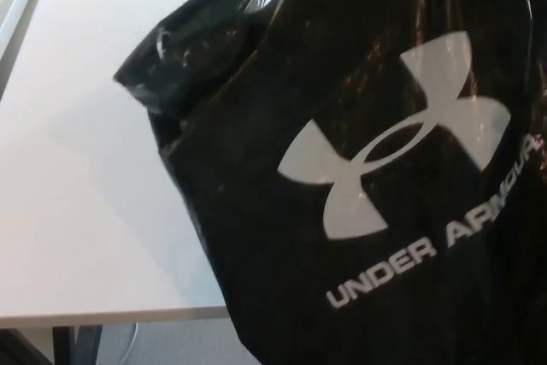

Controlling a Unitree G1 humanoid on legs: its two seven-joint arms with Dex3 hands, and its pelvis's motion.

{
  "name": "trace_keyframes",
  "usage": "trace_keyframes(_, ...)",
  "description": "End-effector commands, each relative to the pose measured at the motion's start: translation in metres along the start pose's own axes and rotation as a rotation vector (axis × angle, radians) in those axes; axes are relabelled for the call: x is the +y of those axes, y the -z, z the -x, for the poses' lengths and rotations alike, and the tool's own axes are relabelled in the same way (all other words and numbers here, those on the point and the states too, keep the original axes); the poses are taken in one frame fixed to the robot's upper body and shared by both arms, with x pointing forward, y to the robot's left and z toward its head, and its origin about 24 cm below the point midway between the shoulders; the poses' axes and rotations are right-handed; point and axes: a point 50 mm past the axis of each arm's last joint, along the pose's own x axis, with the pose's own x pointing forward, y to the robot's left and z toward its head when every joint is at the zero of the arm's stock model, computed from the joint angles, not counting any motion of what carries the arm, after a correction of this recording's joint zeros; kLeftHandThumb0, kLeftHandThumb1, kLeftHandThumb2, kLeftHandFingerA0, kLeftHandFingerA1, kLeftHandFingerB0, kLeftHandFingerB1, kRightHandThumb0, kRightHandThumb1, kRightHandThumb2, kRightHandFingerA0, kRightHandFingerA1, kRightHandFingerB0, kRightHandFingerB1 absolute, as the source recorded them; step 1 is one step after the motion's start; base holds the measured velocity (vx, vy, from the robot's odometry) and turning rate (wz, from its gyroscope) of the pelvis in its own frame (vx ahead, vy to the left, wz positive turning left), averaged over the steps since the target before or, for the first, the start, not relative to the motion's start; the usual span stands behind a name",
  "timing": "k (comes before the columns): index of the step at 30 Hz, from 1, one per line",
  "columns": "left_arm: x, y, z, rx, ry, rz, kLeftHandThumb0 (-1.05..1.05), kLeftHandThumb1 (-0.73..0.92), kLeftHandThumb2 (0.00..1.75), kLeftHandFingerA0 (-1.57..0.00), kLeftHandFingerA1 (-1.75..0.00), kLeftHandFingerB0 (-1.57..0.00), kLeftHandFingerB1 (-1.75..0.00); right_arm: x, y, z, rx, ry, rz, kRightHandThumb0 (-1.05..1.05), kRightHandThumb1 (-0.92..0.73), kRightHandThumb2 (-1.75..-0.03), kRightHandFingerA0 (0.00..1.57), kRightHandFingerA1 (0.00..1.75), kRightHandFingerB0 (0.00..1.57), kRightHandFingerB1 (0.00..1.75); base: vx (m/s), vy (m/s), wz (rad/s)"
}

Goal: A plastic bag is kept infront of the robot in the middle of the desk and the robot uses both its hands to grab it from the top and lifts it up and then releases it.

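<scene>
1. A glossy black plastic bag fills most of the head view, from the upper middle across to the right edge and down to the bottom edge.
2. Its printed face is turned to the camera: a large pale grey interlocking logo sits on the right half, and the pale words "UNDER ARMOUR" run beneath it, rising toward the right, so the print reads tilted.
3. The bag's upper left corner is crumpled into folds that catch bright highlights.
4. A plain white worktop shows to the left of the bag and behind it; the near edge of this surface runs along the lower left.
5. Below that edge a dark table leg and a strip of grey floor are visible.
6. Whether the bag touches the worktop or hangs above it cannot be told.
7. Neither hand shows anywhere, so the state of the fingers cannot be told.
</scene>
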Motion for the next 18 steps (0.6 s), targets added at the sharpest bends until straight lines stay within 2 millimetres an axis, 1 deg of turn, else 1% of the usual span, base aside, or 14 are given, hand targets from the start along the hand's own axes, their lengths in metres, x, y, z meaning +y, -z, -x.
trace_keyframes(1, -0.024, -0.002, 0.011, -0.117, 0.172, -0.376, -0.04, 0.65, 0.56, -0.80, -1.75, -0.62, -1.68, -0.154, -0.045, -0.012, 0.080, 0.501, 0.375, -0.42, -0.59, -0.86, 1.04, 1.40, 0.77, 1.23, 0.00, 0.000, 0.00)
trace_keyframes(2, -0.027, -0.001, 0.013, -0.111, 0.190, -0.364, -0.04, 0.64, 0.56, -0.79, -1.75, -0.63, -1.66, -0.162, -0.048, -0.011, 0.087, 0.527, 0.387, -0.31, -0.79, -0.60, 0.68, 1.70, 0.61, 1.16, 0.00, 0.000, 0.00)
trace_keyframes(3, -0.028, 0.000, 0.013, -0.105, 0.200, -0.359, -0.04, 0.64, 0.56, -0.79, -1.75, -0.63, -1.66, -0.167, -0.051, -0.009, 0.089, 0.544, 0.400, -0.31, -0.79, -0.60, 0.68, 1.70, 0.61, 1.16, 0.00, 0.000, 0.00)
trace_keyframes(4, -0.029, 0.000, 0.014, -0.099, 0.217, -0.336, -0.03, 0.62, 0.56, -0.77, -1.75, -0.63, -1.66, -0.173, -0.054, -0.008, 0.092, 0.562, 0.367, -0.34, -0.80, -0.63, 0.73, 1.72, 0.62, 1.29, 0.00, 0.000, 0.00)
trace_keyframes(6, -0.035, 0.001, 0.017, -0.113, 0.237, -0.314, -0.03, 0.64, 0.54, -0.83, -1.75, -0.67, -1.53, -0.183, -0.057, -0.004, 0.089, 0.607, 0.367, -0.30, -0.78, -0.64, 0.77, 1.65, 0.67, 1.30, 0.00, 0.000, 0.00)
trace_keyframes(7, -0.040, 0.003, 0.021, -0.109, 0.260, -0.303, -0.04, 0.65, 0.58, -0.86, -1.70, -0.70, -1.49, -0.193, -0.065, -0.002, 0.085, 0.655, 0.376, -0.32, -0.79, -0.62, 0.77, 1.72, 0.64, 1.51, 0.00, 0.000, 0.00)
trace_keyframes(8, -0.045, 0.005, 0.025, -0.081, 0.289, -0.294, -0.05, 0.67, 0.55, -0.80, -1.74, -0.64, -1.57, -0.203, -0.074, 0.000, 0.079, 0.692, 0.370, -0.37, -0.58, -0.91, 1.13, 1.39, 0.86, 1.23, 0.00, 0.000, 0.00)
trace_keyframes(9, -0.048, 0.006, 0.027, -0.064, 0.303, -0.292, -0.04, 0.68, 0.55, -0.74, -1.74, -0.63, -1.62, -0.209, -0.081, 0.001, 0.066, 0.721, 0.371, -0.37, -0.55, -0.87, 1.10, 1.39, 0.84, 1.22, 0.00, 0.000, 0.00)
trace_keyframes(10, -0.051, 0.007, 0.029, -0.057, 0.309, -0.292, -0.03, 0.67, 0.57, -0.75, -1.75, -0.59, -1.68, -0.216, -0.089, 0.004, 0.050, 0.759, 0.359, -0.30, -0.73, -0.65, 0.77, 1.59, 0.73, 1.16, 0.00, 0.000, 0.00)
trace_keyframes(13, -0.055, 0.008, 0.031, -0.068, 0.312, -0.283, -0.01, 0.68, 0.57, -0.74, -1.75, -0.60, -1.66, -0.227, -0.099, 0.007, 0.036, 0.785, 0.307, -0.29, -0.74, -0.66, 0.83, 1.50, 0.79, 1.08, 0.00, 0.000, 0.00)
trace_keyframes(14, -0.058, 0.010, 0.035, -0.063, 0.321, -0.280, -0.03, 0.71, 0.55, -0.75, -1.74, -0.66, -1.59, -0.235, -0.111, 0.010, -0.026, 0.794, 0.227, -0.30, -0.73, -0.67, 0.88, 1.53, 0.77, 0.95, 0.00, 0.000, 0.00)
trace_keyframes(15, -0.062, 0.012, 0.038, -0.059, 0.333, -0.283, -0.04, 0.70, 0.55, -0.76, -1.75, -0.66, -1.60, -0.240, -0.116, 0.013, -0.053, 0.803, 0.183, -0.36, -0.75, -0.71, 0.89, 1.66, 0.78, 1.38, 0.00, 0.000, 0.00)
trace_keyframes(16, -0.065, 0.014, 0.040, -0.062, 0.340, -0.278, -0.06, 0.68, 0.58, -0.77, -1.75, -0.64, -1.65, -0.243, -0.116, 0.014, -0.046, 0.815, 0.130, -0.36, -0.74, -0.76, 0.91, 1.61, 0.75, 1.07, 0.00, 0.000, 0.00)
trace_keyframes(18, -0.067, 0.015, 0.040, -0.063, 0.343, -0.275, -0.10, 0.71, 0.58, -0.77, -1.75, -0.64, -1.65, -0.245, -0.116, 0.015, -0.054, 0.822, 0.078, -0.43, -0.76, -0.75, 0.90, 1.59, 0.79, 0.99, 0.00, 0.000, 0.00)
